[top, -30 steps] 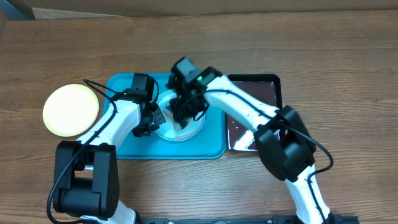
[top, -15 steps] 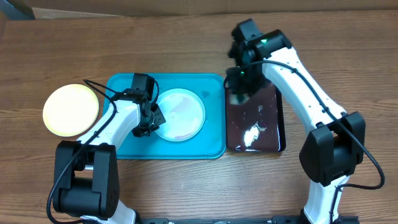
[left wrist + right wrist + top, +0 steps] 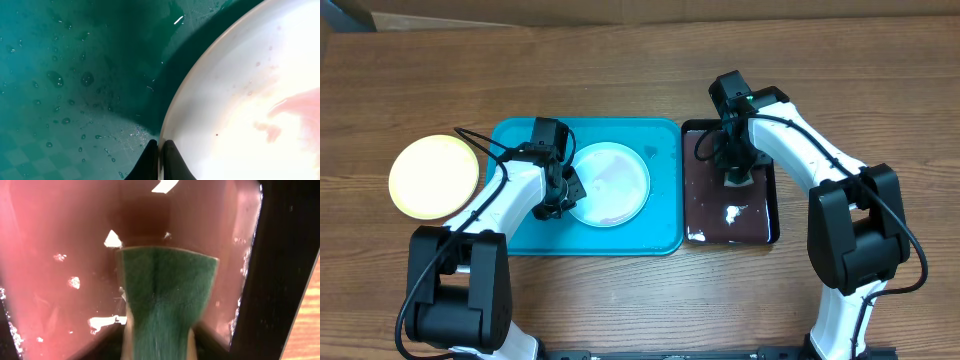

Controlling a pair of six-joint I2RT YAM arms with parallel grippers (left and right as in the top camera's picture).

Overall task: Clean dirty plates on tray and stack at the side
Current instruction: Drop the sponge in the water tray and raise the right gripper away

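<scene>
From overhead, the left pincer (image 3: 563,192) is clamped on the near rim of the white round plate (image 3: 615,180). The plate spreads out from the fingertips across the big turquoise rectangular plastic tray (image 3: 660,228). Well off to the left of that pincer, out on the wooden desk (image 3: 620,70), lies the pale yellow round plate (image 3: 433,177), clear of the tray. The right pincer (image 3: 735,172) hangs low over the glossy dark brown-black tray (image 3: 705,205), with a white glare of light just beside it on the tray floor.

On the left wrist camera, the fingertips (image 3: 150,157) are closed tight, with the plate's edge pinched between them. Reddish-brown smears (image 3: 295,107) sit on the plate just ahead of the pincer. To the other side is wet turquoise tray, beaded with droplets (image 3: 55,77).

On the right wrist camera, a green sponge (image 3: 167,285) is between the fingers, and the right pincer is opening to let it go. The sponge's far end reaches out over the dark tray's wet, reddish floor (image 3: 55,230). I can't tell whether it touches.
</scene>
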